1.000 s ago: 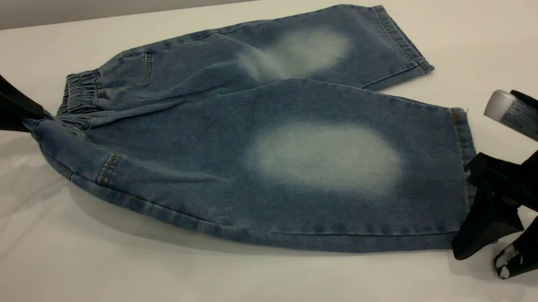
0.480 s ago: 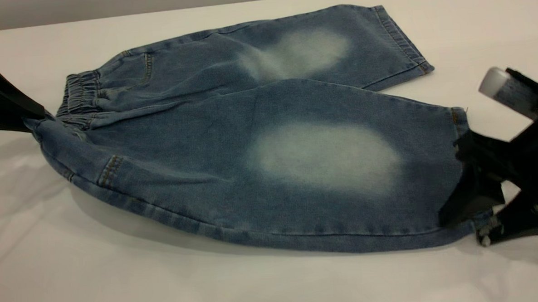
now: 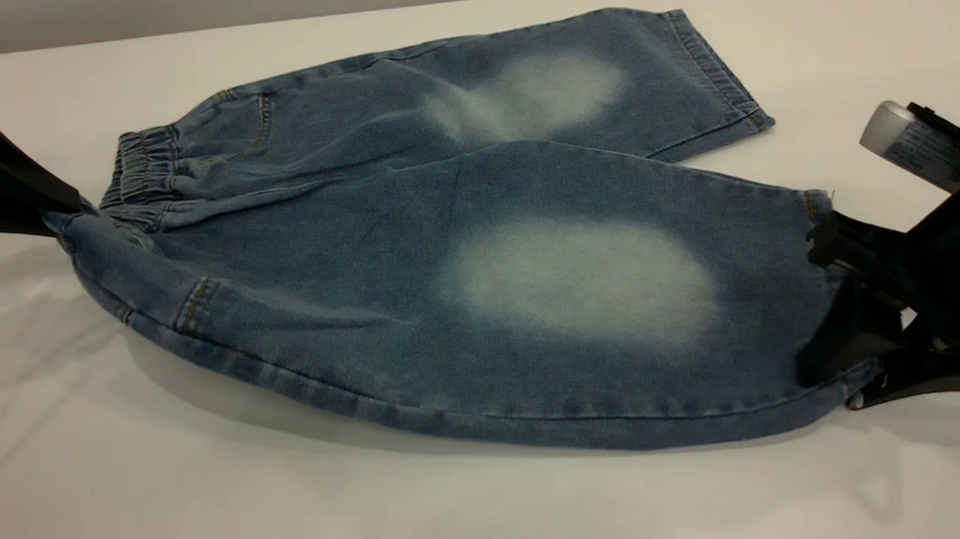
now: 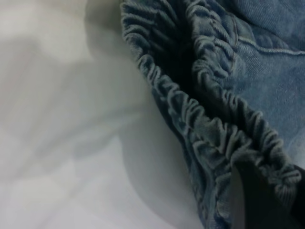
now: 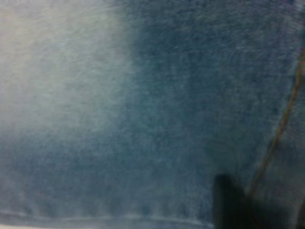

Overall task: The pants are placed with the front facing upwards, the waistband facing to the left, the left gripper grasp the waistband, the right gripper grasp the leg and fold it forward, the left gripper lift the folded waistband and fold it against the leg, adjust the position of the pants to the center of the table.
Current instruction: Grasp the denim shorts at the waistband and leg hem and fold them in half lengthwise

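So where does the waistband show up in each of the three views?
Exterior: the waistband is at the left end of the pants, its near end at the left hand.
Left wrist: it fills the middle as two ruched bands, one finger on it.
Right wrist: not in it.
Shared landmark: the gathered puckers.

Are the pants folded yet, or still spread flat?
Spread, not folded: the pants show both legs side by side on the table; the near leg has not been turned over.
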